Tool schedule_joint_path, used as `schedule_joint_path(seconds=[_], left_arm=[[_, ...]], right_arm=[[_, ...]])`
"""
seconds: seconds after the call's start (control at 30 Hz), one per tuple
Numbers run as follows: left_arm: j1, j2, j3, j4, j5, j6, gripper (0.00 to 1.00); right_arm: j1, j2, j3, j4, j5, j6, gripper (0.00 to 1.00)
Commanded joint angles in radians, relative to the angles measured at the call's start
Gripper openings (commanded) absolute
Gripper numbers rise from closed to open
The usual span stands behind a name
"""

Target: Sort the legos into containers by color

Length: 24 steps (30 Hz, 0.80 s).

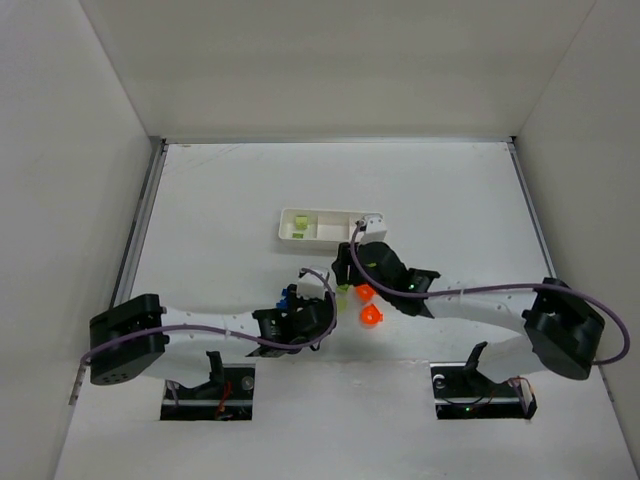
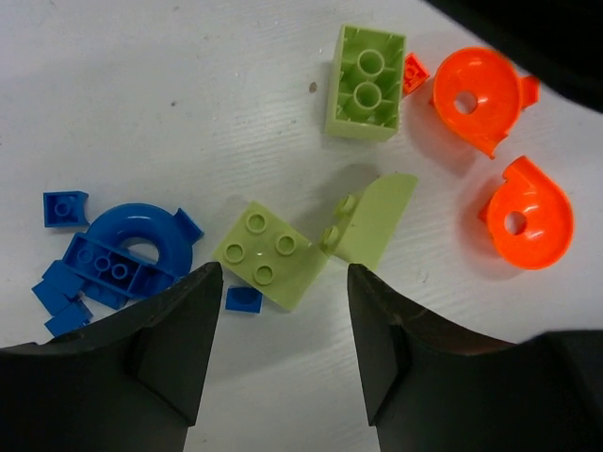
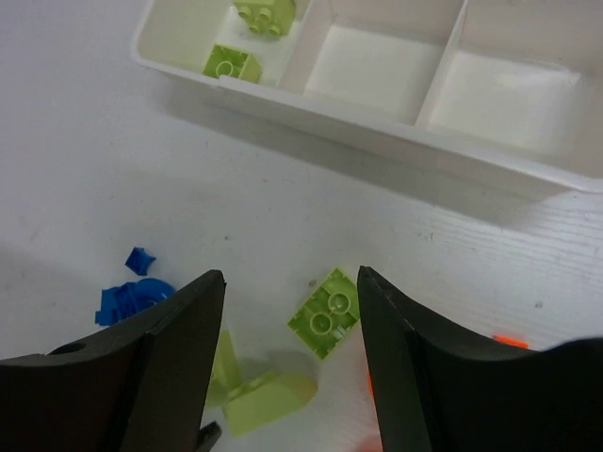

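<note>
The left gripper (image 2: 281, 306) is hanging low, its jaws standing partly spread and pinching nothing. A studded green brick (image 2: 264, 254) is lying just ahead of the gap between them. Whether either tip is touching it cannot be told. The right gripper (image 3: 290, 292) is holding its jaws wide apart, also gripping nothing. An upturned green brick (image 3: 325, 313) is lying in their gap, apart from both fingers.

White walls (image 1: 330, 60) are closing in the white table (image 1: 230, 200) on three sides. Beyond the right jaws the tray (image 3: 377, 137) is lying crosswise, its three compartments running in a row. Two green bricks (image 3: 234, 64) are sitting in the compartment ahead and left of those jaws.

The other legos are lying loose on the table. A blue arch (image 2: 127, 217) is resting ahead and left of the left jaws. Two orange discs (image 2: 490, 75) are lying ahead and right of them, well apart from the arch. A green slope (image 2: 372, 221) is standing just ahead of the left gripper's right finger, beside the studded green brick. Small blue bits (image 2: 64, 207) are lying around the arch. A tiny orange bit (image 2: 413, 73) is lying farthest ahead, just beside the upturned green brick.
</note>
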Motion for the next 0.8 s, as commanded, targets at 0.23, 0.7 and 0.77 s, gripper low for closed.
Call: schedule_joint_path(seconds=[0.23,0.7,0.77], left_arm=[[-0.013,-0.001,0.030,0.079,-0.003,0.005,0.52],[-0.008,0.155,0.100,0.208,0.040,0.178,0.48],[0.004,0.186,0.114,0.208,0.056,0.195,0.46]], right_arm=[[0.028,-0.113,-0.093,-0.009,0.097,0.074,0.63],[-0.027,-0.163,-0.106,-0.014,0.087,0.086,0.60],[-0.027,-0.166,-0.109,-0.014,0.086,0.087,0.61]])
